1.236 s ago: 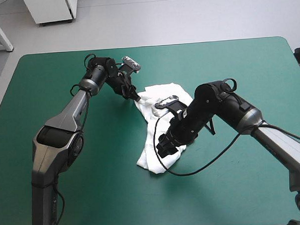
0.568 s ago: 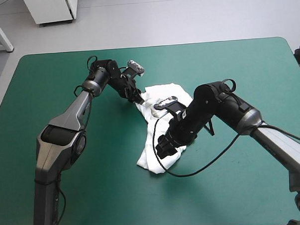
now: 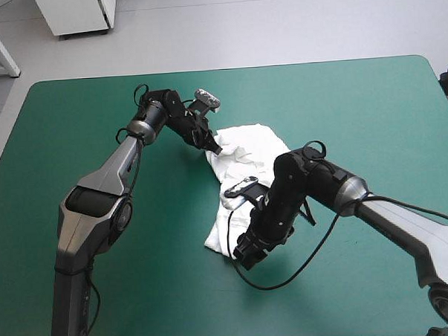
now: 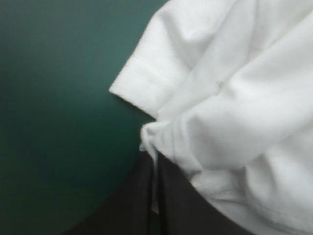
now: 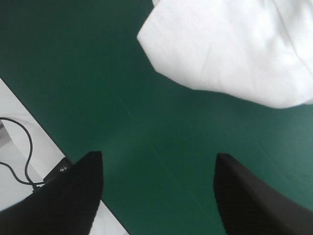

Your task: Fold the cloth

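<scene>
**Left clamped on the T-shirt, right open at its near end**

My right fingers (image 3: 246,250) are nearest to me, over the worktop (image 3: 370,102) at the near end of the T-shirt (image 3: 245,146). They stand wide apart and hold nothing. Between them I see only the teal-green cover (image 5: 146,112), and I cannot tell whether they touch it. Just ahead of them lies the near end of the T-shirt (image 5: 230,49), a rounded white fold flat on the cover and clear of both fingers.

The T-shirt is a crumpled heap about the middle of the worktop. It runs as a long strip from my right fingers toward the far edge and is wider at the far end. In the high view my right arm crosses over its middle part.

Farthest off, my left fingers (image 3: 210,144) (image 4: 146,193) are at the far left corner of the heap. They are all but together, clamped on a pinch of the T-shirt (image 4: 234,98). A thin line of white shows in the seam between them, and the cloth bunches at their tips. Just past the tips a sleeve (image 4: 142,83) with a stitched hem lies flat on the cover, pointing away from the heap. Beside it the shirt spreads in soft folds.
</scene>
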### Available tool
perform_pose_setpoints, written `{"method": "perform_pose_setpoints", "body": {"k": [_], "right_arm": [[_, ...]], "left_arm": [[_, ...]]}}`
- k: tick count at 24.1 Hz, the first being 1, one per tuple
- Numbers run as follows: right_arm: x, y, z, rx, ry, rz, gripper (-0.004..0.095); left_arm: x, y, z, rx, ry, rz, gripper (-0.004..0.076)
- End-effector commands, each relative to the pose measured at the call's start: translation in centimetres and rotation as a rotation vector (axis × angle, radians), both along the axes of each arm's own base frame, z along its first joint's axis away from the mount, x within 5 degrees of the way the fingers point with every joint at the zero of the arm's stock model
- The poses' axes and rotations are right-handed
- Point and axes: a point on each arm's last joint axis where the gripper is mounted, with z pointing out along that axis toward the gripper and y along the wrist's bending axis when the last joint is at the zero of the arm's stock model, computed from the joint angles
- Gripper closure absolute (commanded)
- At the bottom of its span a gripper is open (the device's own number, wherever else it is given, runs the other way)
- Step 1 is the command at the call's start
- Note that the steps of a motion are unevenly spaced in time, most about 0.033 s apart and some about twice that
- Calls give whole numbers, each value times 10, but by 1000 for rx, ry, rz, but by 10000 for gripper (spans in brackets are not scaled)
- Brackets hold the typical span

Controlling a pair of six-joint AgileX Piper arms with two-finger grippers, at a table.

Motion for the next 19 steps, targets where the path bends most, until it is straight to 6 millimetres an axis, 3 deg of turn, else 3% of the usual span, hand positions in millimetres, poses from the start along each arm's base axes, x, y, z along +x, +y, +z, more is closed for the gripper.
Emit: {"method": "perform_pose_setpoints", "body": {"k": [1,8,14,19], "right_arm": [[-4,11,8,45,-51,49,304],[7,29,-8,48,-67,92,304],[27,46,1,77,-142,118,304],[37,56,-33,8,-59,134,304]], "left_arm": [[-16,-12,14,-28,73,-41,746],[-18,-13,14,-31,92,-42,746],[-18,-14,14,-44,95,-47,746],[-19,-15,15,-59,94,-55,746]]}}
